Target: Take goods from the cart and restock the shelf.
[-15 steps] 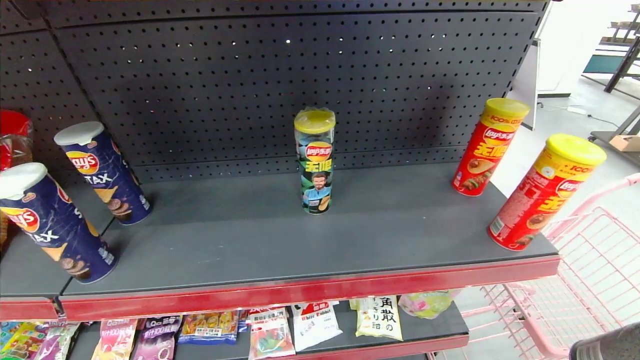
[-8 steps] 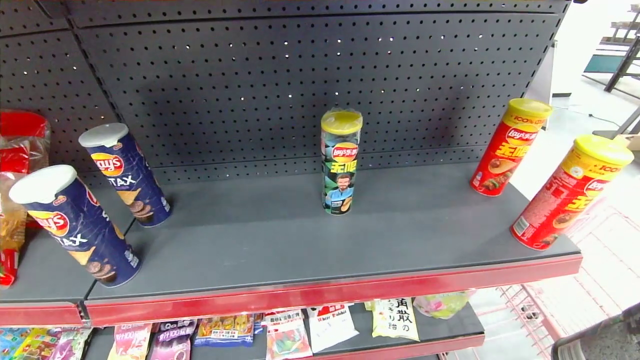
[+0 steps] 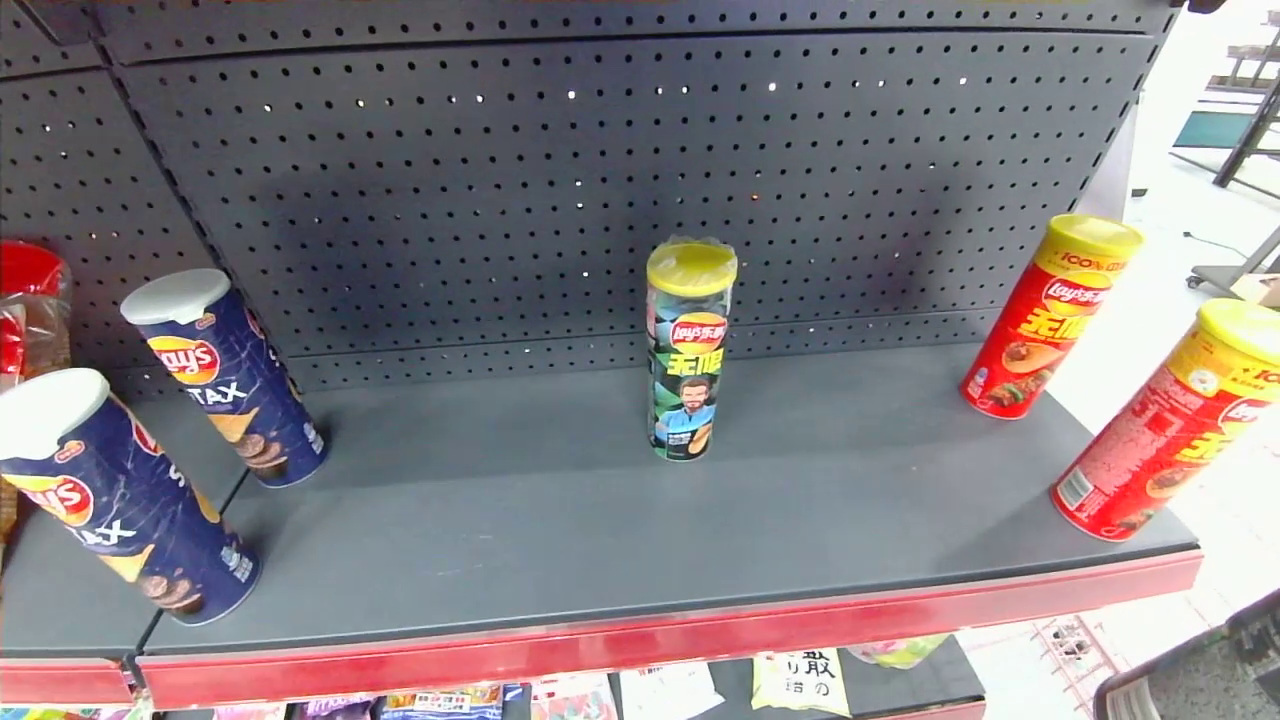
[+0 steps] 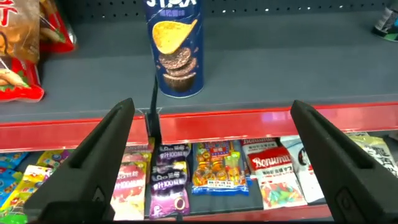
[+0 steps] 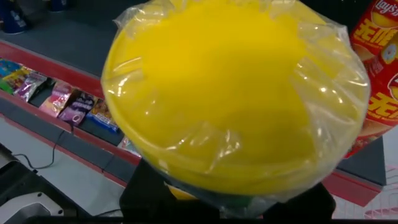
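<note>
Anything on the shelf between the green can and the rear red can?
No. In the head view the shelf between the green can and the rear red can is bare; the other red can stands nearer the front edge.

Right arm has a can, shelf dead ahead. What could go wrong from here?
1. The front red can stands near the right front corner of the shelf. The right gripper, bringing in the yellow-lidded can from that side, may knock it off.
2. Loose plastic wrap bunches around the held can's lid and might snag on a neighbour.
3. The open left gripper faces the shelf's red lip below a blue can; moving forward could clip either.
</note>
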